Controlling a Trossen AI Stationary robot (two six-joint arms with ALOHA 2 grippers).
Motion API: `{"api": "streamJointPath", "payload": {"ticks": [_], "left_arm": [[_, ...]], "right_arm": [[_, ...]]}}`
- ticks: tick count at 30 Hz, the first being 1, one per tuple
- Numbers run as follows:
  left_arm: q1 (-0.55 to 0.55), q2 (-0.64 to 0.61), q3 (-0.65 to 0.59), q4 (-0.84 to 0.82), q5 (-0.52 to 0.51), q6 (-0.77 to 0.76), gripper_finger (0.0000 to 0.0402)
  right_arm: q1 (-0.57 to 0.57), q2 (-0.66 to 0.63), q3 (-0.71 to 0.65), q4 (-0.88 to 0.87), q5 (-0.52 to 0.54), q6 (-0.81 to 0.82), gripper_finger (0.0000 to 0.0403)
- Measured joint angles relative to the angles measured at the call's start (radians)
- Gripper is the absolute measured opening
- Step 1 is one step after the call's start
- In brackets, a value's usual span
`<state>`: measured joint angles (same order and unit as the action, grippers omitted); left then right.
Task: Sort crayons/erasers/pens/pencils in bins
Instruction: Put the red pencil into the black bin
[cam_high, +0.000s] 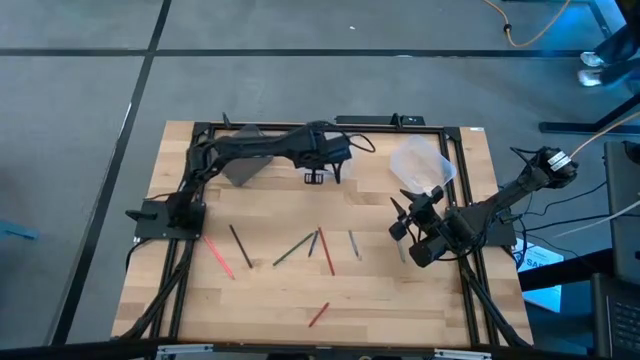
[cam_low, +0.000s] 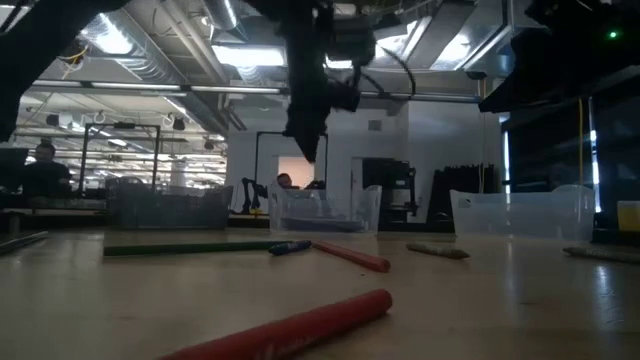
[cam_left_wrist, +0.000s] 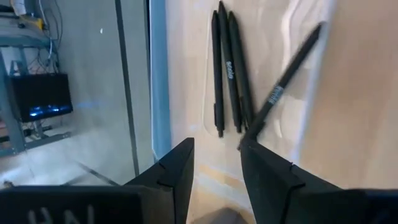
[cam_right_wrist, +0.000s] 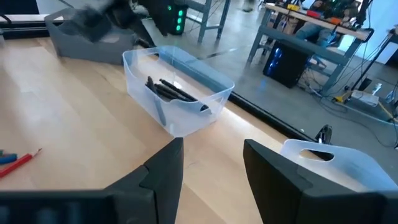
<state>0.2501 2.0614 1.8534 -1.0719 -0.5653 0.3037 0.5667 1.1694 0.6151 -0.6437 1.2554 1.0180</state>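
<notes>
So left gripper (cam_left_wrist: 216, 163) hovers over the clear squarish tub (cam_right_wrist: 176, 87), jaws apart, black pens (cam_left_wrist: 229, 68) inside; right gripper (cam_right_wrist: 212, 163) nearby, jaws apart too.

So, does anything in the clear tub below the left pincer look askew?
Yes. In the clear tub, three black pens lie side by side, but a fourth pen slants away from them, just ahead of the open left pincer.

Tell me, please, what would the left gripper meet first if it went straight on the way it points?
Probably the black pens in the clear tub right ahead of the open left gripper; depth is hard to judge.
</notes>
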Motion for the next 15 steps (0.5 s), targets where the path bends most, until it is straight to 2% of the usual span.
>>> {"api": "streamJointPath", "payload": {"ticks": [7, 15], "left_arm": [[-0.055, -0.091, -0.015, -0.151, -0.004, -0.218, 0.0124], [-0.155, -0.191, -0.235, -0.143, -0.002, -0.362, 0.0124]], "right_arm": [[0.001, 0.0, 0.0, 0.032, -0.086, -0.001, 0.0172], [0.035, 0.028, 0.0, 0.093, -0.115, -0.005, 0.0172]]}}
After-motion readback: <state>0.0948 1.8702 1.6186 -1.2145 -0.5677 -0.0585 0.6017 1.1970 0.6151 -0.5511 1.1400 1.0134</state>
